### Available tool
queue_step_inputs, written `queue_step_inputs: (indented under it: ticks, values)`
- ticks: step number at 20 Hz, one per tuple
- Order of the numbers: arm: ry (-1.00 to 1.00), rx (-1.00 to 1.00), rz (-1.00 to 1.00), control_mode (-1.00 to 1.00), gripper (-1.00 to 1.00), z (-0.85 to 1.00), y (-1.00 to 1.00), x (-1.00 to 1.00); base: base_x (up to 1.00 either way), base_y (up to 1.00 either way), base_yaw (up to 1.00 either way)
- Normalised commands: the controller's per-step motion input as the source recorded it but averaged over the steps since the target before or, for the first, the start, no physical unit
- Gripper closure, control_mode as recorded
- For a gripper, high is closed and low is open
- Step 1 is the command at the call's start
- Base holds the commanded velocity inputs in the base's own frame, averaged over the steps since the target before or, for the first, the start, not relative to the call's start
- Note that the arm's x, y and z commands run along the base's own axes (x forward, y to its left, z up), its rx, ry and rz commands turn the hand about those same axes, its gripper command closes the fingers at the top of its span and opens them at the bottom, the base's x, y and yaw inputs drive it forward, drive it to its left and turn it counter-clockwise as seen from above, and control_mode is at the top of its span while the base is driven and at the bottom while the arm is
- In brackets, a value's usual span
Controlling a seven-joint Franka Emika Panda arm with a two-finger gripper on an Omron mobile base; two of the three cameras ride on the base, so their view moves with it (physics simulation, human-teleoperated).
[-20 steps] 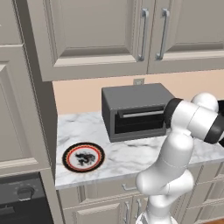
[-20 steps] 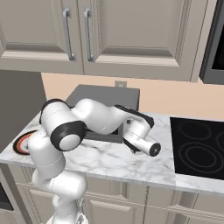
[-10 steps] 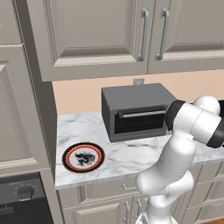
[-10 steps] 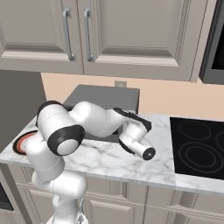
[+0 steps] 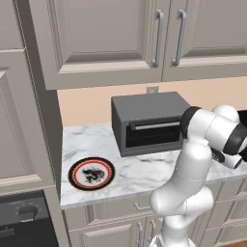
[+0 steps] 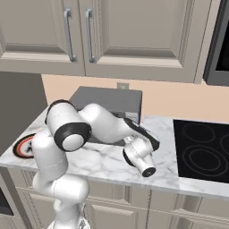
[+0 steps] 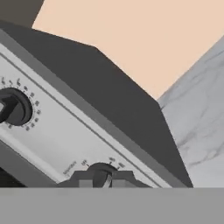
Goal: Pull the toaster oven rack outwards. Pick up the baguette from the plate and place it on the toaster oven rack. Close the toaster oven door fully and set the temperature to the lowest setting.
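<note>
Toaster oven (image 5: 147, 122) sits on your marble table (image 5: 91, 144) against the wall, its door (image 5: 152, 132) upright and shut, the silver bar handle across the top. Your plate (image 5: 91, 173) lies well apart from it, near the table's front left edge, and you can see nothing resting on it. In the hand view your tool (image 7: 101, 178) is pressed right up to the oven's silver control panel (image 7: 65, 131), with the two dark fingertips (image 7: 86, 179) drawn close together on either side of a small dark knob (image 7: 101, 171) at the bottom of that view; they look clamped on the knob, with hardly any gap left. A second, larger knob (image 7: 15, 106) sits further along the panel, untouched. From the right base view, your wrist (image 6: 139, 153) hangs off the oven's right end, above the table.
</note>
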Motion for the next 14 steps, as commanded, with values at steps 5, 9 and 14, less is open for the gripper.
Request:
queue_step_inputs:
  ticks: [5, 9, 14]
  values:
    - [-0.35, -0.99, 0.18, -1.0, 1.0, -0.1, 0.0, -0.02, 0.0, 0.0, 0.0]
    - [-0.22, -1.0, 0.04, -1.0, 1.0, 0.0, 0.0, -0.13, 0.0, 0.0, 0.0]
    - [-0.29, -0.98, 0.0, -1.0, 1.0, -0.22, 0.0, -0.32, 0.0, 0.0, 0.0]
